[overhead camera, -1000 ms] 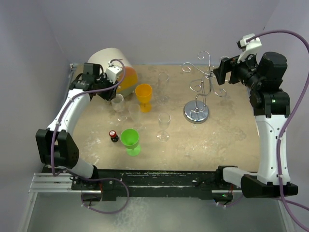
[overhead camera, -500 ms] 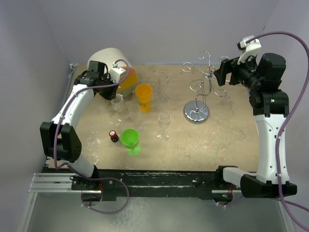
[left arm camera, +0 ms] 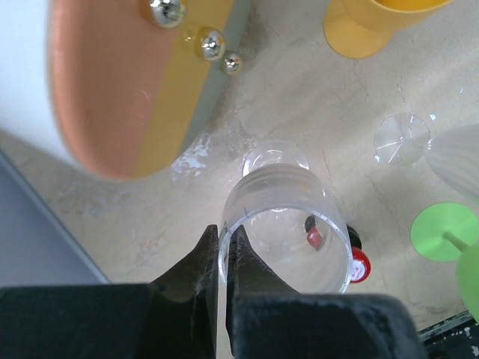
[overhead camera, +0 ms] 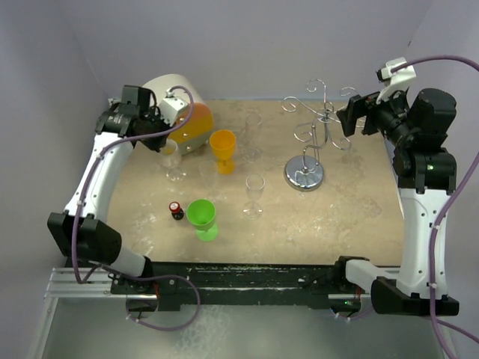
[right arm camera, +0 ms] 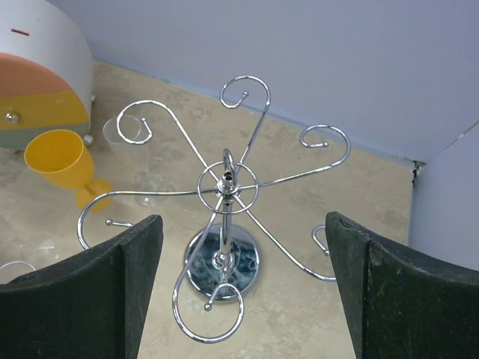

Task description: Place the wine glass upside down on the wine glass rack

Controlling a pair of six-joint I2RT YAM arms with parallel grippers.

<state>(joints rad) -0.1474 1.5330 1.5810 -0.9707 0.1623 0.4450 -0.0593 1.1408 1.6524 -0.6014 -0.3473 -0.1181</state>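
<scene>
Left gripper (left arm camera: 224, 233) is clamped on the rim of a clear stemmed wine glass (left arm camera: 288, 224), with one finger inside the bowl wall and one outside. This shows at the lower centre of the left wrist view. In the overhead view the glass sits at upper left, mouth up, just in front of a white domed container with orange and yellow bands (overhead camera: 176, 97). Whether its foot rests on the beige stone-patterned tabletop (overhead camera: 359, 217) cannot be told.

Right gripper (overhead camera: 348, 120) has its jaws wide apart at the upper right of the overhead view, just beside the looped arms of the rack.

Silver wire wine glass rack with a round chrome base (overhead camera: 305, 173) stands upright right of centre, well apart from the held glass.

Other items noted on the tabletop:
- An orange plastic goblet (overhead camera: 222, 149), upright, near the held glass.
- A green plastic goblet (overhead camera: 201, 217), lower left of centre.
- A small dark bottle with a red cap (overhead camera: 176, 211), just beside the green goblet.
- A further clear stemmed glass (overhead camera: 254, 194), upright at centre.
</scene>
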